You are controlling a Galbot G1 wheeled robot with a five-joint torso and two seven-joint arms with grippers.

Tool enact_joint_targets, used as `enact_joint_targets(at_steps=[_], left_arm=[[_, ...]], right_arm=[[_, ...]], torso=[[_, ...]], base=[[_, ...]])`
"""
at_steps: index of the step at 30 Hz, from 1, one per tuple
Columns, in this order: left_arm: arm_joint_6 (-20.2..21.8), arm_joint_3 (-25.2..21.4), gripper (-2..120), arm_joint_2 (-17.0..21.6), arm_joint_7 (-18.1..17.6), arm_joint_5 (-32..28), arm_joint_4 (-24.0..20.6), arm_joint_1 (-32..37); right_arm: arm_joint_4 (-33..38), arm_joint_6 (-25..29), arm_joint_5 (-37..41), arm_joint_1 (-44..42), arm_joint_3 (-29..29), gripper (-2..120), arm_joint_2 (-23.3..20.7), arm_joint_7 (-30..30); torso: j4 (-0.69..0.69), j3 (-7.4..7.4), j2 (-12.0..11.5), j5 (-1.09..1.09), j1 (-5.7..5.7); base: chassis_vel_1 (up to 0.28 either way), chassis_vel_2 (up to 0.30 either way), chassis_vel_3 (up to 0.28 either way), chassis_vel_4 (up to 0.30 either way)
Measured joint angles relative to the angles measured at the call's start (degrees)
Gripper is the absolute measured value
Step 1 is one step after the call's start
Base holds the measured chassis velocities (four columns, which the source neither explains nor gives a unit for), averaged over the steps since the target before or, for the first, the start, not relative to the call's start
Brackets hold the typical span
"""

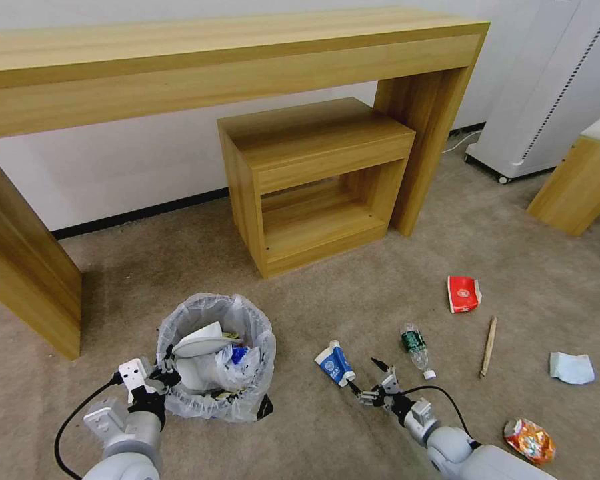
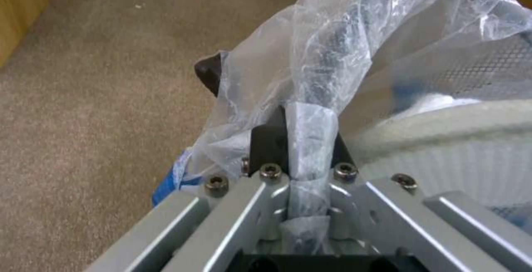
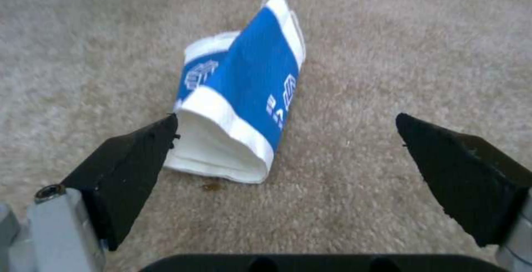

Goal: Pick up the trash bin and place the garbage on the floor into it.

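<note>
The trash bin (image 1: 215, 393) stands on the beige floor (image 1: 313, 440), its frilled plastic liner over the rim; a white slipper (image 1: 203, 343) and other litter lie inside. My left gripper (image 1: 165, 375) is shut on the bin's left rim, and the left wrist view shows that gripper (image 2: 306, 139) pinching the liner (image 2: 355, 47) and rim. Low over the carpet, my right gripper (image 1: 365, 375) is open just to the right of the blue-white carton (image 1: 335, 363). In the right wrist view the carton (image 3: 244, 93) lies just ahead of the spread gripper (image 3: 287, 119), one end by the fingertip (image 3: 149, 143).
More garbage lies to the right: a green-label bottle (image 1: 415, 345), a red wrapper (image 1: 463, 293), a wooden stick (image 1: 489, 347), a pale blue mask (image 1: 571, 368) and a crushed orange can (image 1: 529, 440). A wooden desk (image 1: 180, 67) and a low shelf unit (image 1: 313, 180) stand behind.
</note>
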Motion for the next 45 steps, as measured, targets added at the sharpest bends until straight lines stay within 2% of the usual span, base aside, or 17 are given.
enact_joint_targets(at_steps=[7, 20, 23, 40, 42, 44, 45], left_arm=[[-0.1, 0.0, 0, -0.3, 0.0, 0.1, 0.0, 0.4], [-0.1, 0.5, 0, -0.5, 0.0, 0.3, 0.9, -0.7], [-0.2, 0.8, 0, -0.7, 0.0, 0.7, 0.8, -0.5], [-0.6, 0.8, 0, -1.0, 0.2, 1.1, -0.5, 1.0], [-1.0, 1.0, 0, -1.0, 0.4, 1.0, -0.2, 1.0], [-1.1, 1.0, 0, -1.1, 0.5, 1.0, 0.0, 1.0], [-1.1, 1.1, 0, -1.1, 0.5, 1.0, 0.2, 0.9]], right_arm=[[-1.3, 0.0, -0.2, 1.9, -1.8, 100, 1.8, 0.6], [10.7, -2.5, -0.3, -1.5, 0.4, 100, -2.7, 2.9], [10.9, -2.8, -0.2, -1.6, 0.5, 99, -2.7, 3.4], [8.3, -9.6, -0.8, 0.3, -3.0, 99, 4.1, 14.7], [6.6, -11.0, -1.7, 0.6, -3.3, 98, 6.3, 17.6], [6.1, -11.3, -2.1, 0.6, -3.3, 97, 6.9, 18.5], [5.8, -11.5, -2.3, 0.6, -3.4, 92, 7.5, 19.1]], torso=[[0.01, 0.0, 0.0, 0.01, 0.0], [0.0, 0.0, 0.0, 0.0, 0.0], [0.0, 0.0, 0.0, 0.0, 0.0], [0.01, 0.0, 0.0, 0.0, 0.0], [0.0, 0.0, 0.0, -0.01, 0.0], [0.0, 0.0, 0.0, 0.0, 0.0], [0.01, 0.0, 0.0, 0.02, 0.0]], base=[[0.0, 0.0, 0.0, 0.0], [0.0, 0.0, 0.0, 0.0], [0.0, 0.0, 0.0, 0.0], [0.0, 0.0, 0.0, 0.0], [0.0, 0.0, 0.0, 0.0], [0.0, 0.0, 0.0, 0.0], [0.0, 0.0, 0.0, 0.0]])
